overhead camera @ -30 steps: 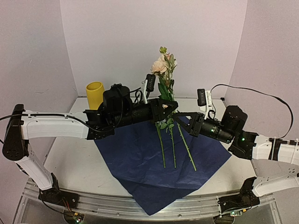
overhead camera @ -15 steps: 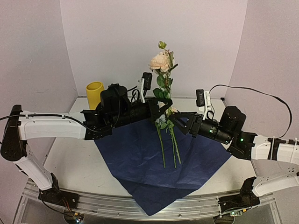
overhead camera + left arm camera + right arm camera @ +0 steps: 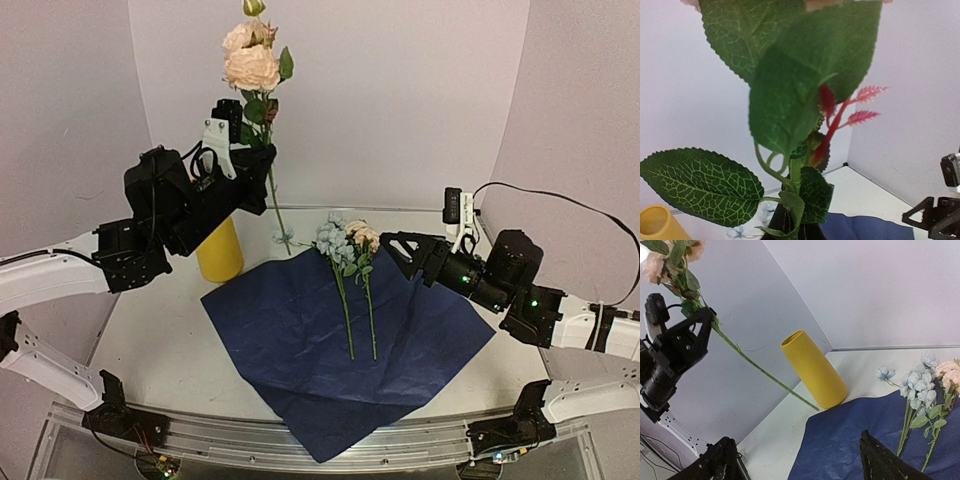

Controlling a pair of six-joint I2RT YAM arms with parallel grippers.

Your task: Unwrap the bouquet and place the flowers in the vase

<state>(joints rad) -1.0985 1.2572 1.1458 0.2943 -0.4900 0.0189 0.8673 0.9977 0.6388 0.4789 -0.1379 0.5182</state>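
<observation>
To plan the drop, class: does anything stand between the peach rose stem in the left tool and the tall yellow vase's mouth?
Nothing visible does. The left tool holds the long-stemmed peach rose up beside the tall smooth yellow vase; the right wrist view shows its round mouth uncovered.

White table (image 3: 140, 340), navy paper sheet (image 3: 300, 340) spread on it, yellow vase (image 3: 222, 260) upright beside the sheet

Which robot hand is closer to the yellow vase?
Left. The left gripper, shut on a rose stem, hangs just above the vase. The right gripper is open, off across the navy paper, past the lying flowers.
</observation>
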